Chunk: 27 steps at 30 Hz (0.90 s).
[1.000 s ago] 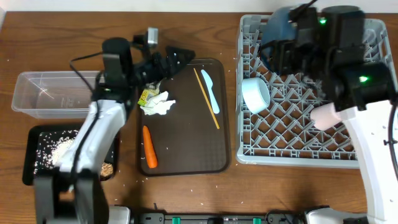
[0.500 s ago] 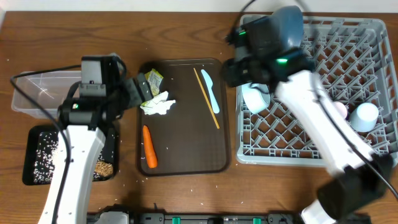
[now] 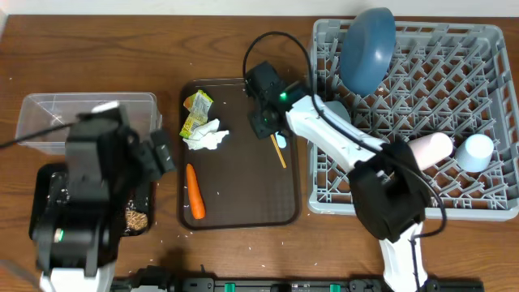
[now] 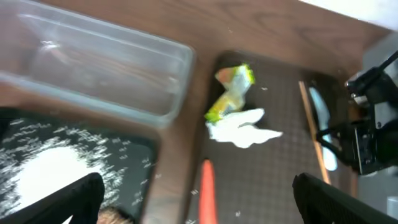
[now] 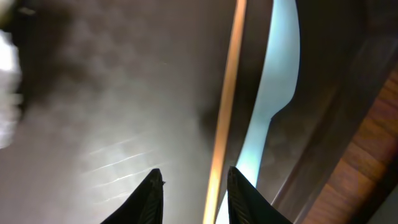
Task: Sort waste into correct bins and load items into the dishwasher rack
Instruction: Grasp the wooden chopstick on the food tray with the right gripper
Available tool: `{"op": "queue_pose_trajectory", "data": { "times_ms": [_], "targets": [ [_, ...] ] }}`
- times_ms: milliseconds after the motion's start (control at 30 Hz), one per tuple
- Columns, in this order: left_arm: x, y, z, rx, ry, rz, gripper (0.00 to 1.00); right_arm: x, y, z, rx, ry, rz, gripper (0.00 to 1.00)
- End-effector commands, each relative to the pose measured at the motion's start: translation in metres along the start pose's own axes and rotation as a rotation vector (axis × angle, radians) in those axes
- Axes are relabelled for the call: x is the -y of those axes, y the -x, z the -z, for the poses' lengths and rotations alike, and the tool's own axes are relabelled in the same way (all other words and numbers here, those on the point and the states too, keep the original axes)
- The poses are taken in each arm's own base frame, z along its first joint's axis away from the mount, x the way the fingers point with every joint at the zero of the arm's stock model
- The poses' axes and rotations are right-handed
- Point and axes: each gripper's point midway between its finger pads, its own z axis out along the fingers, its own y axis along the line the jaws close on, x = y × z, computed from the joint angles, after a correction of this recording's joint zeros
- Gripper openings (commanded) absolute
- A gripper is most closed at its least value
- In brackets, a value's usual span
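Note:
My right gripper (image 3: pixel 262 123) is down over the chopsticks (image 3: pixel 281 156) and the light blue utensil (image 3: pixel 280 139) on the brown serving tray (image 3: pixel 243 203). In the right wrist view the right gripper (image 5: pixel 196 190) stands narrowly open. One chopstick (image 5: pixel 227 93) lies between its fingers, close to the right one, and the utensil (image 5: pixel 273 81) lies just outside. My left gripper (image 4: pixel 199 211) is wide open and empty to the left of the serving tray. Tissue (image 3: pixel 207 136), wrapper (image 3: pixel 195 109) and carrot (image 3: pixel 195 192) lie on the serving tray.
The clear box (image 3: pixel 81 113) sits at the left, the black tray (image 3: pixel 45 231) with crumbs in front of it under my left arm. The grey rack (image 3: pixel 486 195) at the right holds the dark blue plate (image 3: pixel 366 49), pink cup (image 3: pixel 430 150) and light blue cup (image 3: pixel 477 150).
My right arm swung from the rack to the serving tray and came down over the chopsticks, its jaws narrowing. My left arm drew back from the tray's far corner toward the front left.

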Motion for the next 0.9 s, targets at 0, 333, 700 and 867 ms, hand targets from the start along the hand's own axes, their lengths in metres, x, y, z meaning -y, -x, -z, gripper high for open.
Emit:
{"op": "queue_pose_trajectory", "data": {
  "times_ms": [0, 333, 700, 867],
  "targets": [
    [-0.025, 0.001, 0.018, 0.047, 0.122, 0.031, 0.98, 0.009, -0.011, -0.024, -0.041, -0.063, -0.008, 0.26],
    [-0.035, -0.021, 0.013, -0.06, 0.18, 0.009, 0.98, 0.009, -0.023, -0.047, -0.089, -0.055, -0.033, 0.22],
    [-0.035, -0.023, 0.005, -0.092, 0.19, 0.002, 0.98, 0.001, -0.04, -0.059, -0.166, 0.026, -0.17, 0.01],
    [-0.035, -0.023, 0.002, -0.102, 0.193, 0.0, 0.98, 0.012, -0.024, -0.035, -0.118, -0.044, -0.164, 0.01]
  ]
}}
